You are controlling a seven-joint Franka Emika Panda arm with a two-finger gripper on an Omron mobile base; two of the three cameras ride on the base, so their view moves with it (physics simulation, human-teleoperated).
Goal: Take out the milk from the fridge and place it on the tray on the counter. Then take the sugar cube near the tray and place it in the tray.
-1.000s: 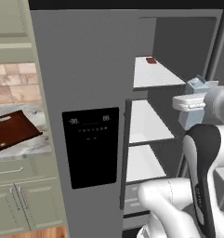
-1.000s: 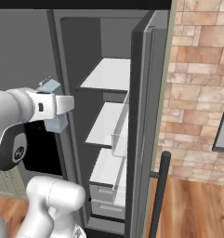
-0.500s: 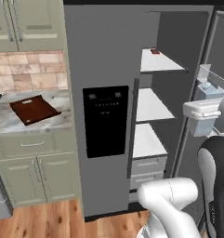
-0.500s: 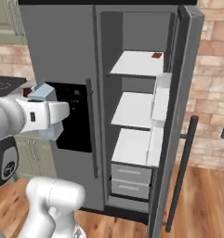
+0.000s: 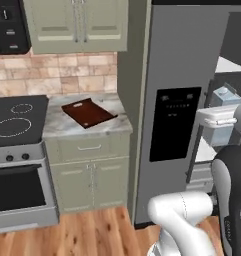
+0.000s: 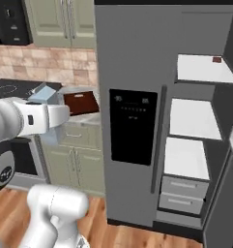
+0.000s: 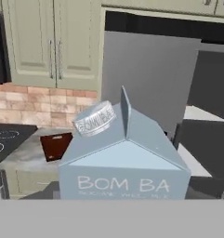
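Milk (image 7: 125,158) sits right in your claw (image 5: 218,129), jaws clamped on the carton, held upright in the air beside the fridge (image 5: 184,75), well apart from the tray (image 5: 89,112) on the counter (image 5: 59,125).

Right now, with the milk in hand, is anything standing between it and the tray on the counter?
Nothing visible does. The milk is carried clear of the fridge, and the tray lies bare on the counter beside the stovetop. In the hand view only open air shows between carton and tray.
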